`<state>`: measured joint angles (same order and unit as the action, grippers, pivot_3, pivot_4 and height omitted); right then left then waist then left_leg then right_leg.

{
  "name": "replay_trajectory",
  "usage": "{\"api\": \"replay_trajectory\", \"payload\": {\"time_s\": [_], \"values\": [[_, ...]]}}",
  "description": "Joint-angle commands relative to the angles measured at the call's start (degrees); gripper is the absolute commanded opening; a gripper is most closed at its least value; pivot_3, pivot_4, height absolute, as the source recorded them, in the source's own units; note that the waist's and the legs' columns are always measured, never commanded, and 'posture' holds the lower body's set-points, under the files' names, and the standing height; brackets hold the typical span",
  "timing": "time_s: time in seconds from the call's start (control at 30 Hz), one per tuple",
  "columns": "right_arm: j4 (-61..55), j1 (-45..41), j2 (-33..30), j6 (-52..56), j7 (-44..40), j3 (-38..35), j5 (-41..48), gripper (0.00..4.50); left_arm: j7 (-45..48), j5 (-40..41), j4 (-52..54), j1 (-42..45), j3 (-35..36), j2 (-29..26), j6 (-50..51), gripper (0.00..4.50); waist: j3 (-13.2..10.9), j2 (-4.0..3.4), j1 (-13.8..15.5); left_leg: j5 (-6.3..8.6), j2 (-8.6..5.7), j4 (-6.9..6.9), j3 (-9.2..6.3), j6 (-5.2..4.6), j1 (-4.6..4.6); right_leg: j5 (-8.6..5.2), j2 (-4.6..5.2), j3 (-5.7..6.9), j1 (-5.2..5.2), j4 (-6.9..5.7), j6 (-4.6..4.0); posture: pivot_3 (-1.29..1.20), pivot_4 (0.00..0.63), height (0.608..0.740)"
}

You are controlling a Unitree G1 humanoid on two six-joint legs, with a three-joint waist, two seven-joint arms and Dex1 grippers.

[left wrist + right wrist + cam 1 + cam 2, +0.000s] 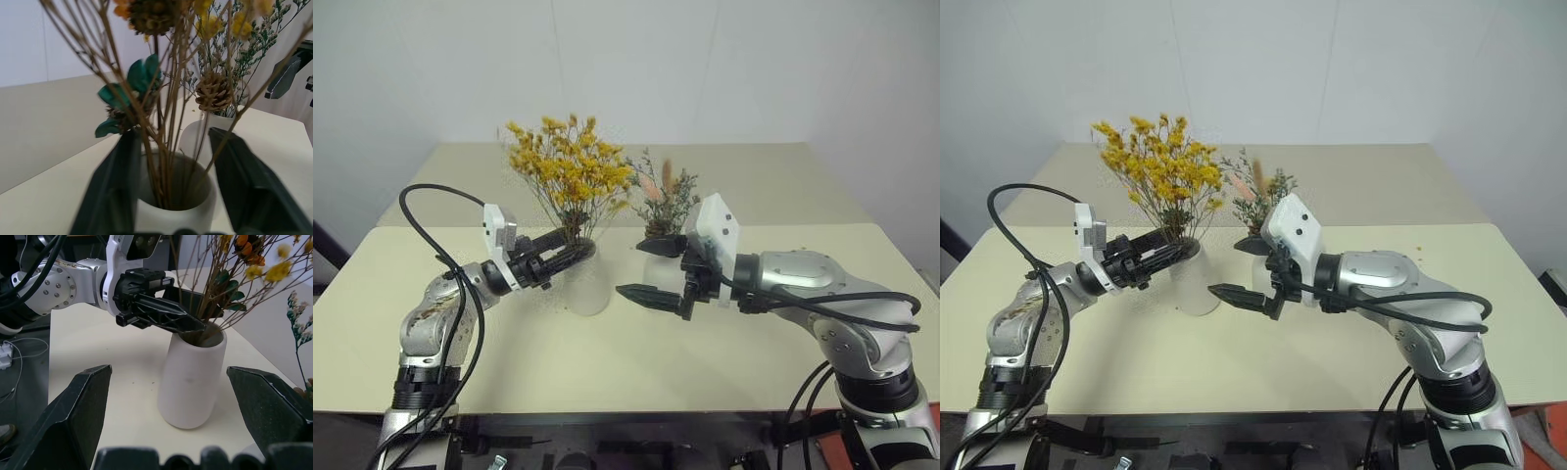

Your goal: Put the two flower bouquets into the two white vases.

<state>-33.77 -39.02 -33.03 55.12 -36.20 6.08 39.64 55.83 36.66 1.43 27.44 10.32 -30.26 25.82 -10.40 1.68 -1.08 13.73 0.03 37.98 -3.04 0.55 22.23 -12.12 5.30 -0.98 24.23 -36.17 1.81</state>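
The table [754, 323] is wide and pale, with much bare top in front of the vases and behind them, up to the far edge by the wall [754, 69]; a seam runs across it just behind the vases. The right gripper [658, 269] is the larger tool in the head views: it points toward the robot's left, its two fingers stand wide apart, one above the other, and nothing is between them. It is near the cone vase [586, 284], a little apart from its wall. In the right wrist view this vase stands between the two open fingers but further away, not touched. The yellow bouquet [570, 174] stands in the cone vase, the stems going down into its mouth and the blossoms spreading wide above. The left gripper [570, 252] is at the rim of this vase; in the left wrist view its fingers [115, 196] are parted, one on each side of the mouth and of the stems [164, 147], and I cannot tell if they touch the stems. The second vase [198, 139] stands just behind the right gripper, mostly hidden by it, and holds the grey-green bouquet [664, 201] with its pinecone [213, 91]. Both vases are near the middle of the table, well away from every edge.
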Motion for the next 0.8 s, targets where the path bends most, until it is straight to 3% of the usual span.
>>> {"api": "replay_trajectory", "payload": {"time_s": [0.03,0.13,0.4,0.8], "values": [[-1.18,-0.45,0.30,-1.15,0.08,-1.23,0.55,4.50,1.99,1.80,3.02,-0.70,1.54,-2.41,0.43,3.68,0.00,0.00,-0.06,0.00,0.00,0.00,0.00,0.00,0.00,0.00,0.00,0.00,0.00,0.00,0.00,0.00,0.150,0.740],[-1.28,-0.33,0.41,-1.19,0.17,-1.25,0.49,4.50,2.32,3.07,4.59,-1.63,2.34,-4.71,2.15,4.44,0.00,0.00,-0.10,0.00,0.02,0.00,0.00,0.00,0.00,0.00,-0.02,0.00,0.01,0.01,0.00,0.00,0.150,0.740],[-2.10,0.61,0.31,-0.85,0.90,-1.97,0.67,4.50,4.16,9.79,12.03,-7.79,7.83,-15.53,11.78,4.44,-0.01,-0.01,-0.38,0.00,0.06,-0.02,0.00,-0.01,0.00,-0.01,-0.04,0.00,0.03,0.02,0.01,0.00,0.150,0.740],[-3.38,3.47,-4.65,-0.20,-0.72,-5.64,1.63,4.50,15.42,16.67,17.76,-15.51,16.56,-28.55,15.28,4.44,-0.02,-0.02,-0.04,0.01,0.10,-0.05,0.03,0.00,0.01,-0.04,-0.04,0.03,0.03,0.08,0.00,0.00,0.150,0.740]]}}
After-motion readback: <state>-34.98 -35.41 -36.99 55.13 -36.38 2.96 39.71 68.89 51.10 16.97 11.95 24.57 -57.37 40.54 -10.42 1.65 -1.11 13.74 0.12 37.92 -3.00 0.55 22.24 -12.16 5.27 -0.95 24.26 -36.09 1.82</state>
